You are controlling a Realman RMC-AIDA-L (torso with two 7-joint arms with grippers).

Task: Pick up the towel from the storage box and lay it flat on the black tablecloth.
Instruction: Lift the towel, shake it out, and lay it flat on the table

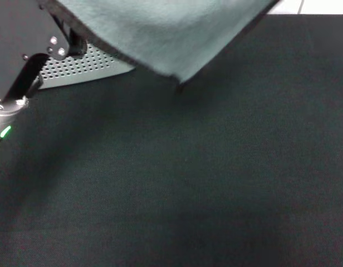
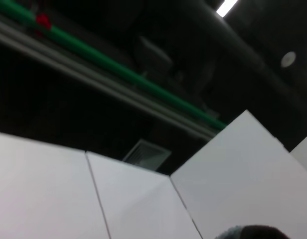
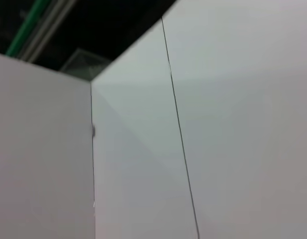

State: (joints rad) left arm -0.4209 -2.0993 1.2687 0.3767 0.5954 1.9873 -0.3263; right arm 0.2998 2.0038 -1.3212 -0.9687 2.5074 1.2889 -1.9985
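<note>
White flat partition panels (image 2: 54, 189) fill the lower part of the left wrist view, meeting at thin dark seams. Above them, a dark ceiling carries a green pipe (image 2: 108, 62) running diagonally, with a pale grey rail (image 2: 93, 82) alongside it. A red fitting (image 2: 42, 21) sits on the green pipe. A lit strip lamp (image 2: 227, 7) and a small round ceiling fixture (image 2: 288, 59) show overhead. A louvred vent grille (image 2: 143, 153) sits just above the panels' top edge.
</note>
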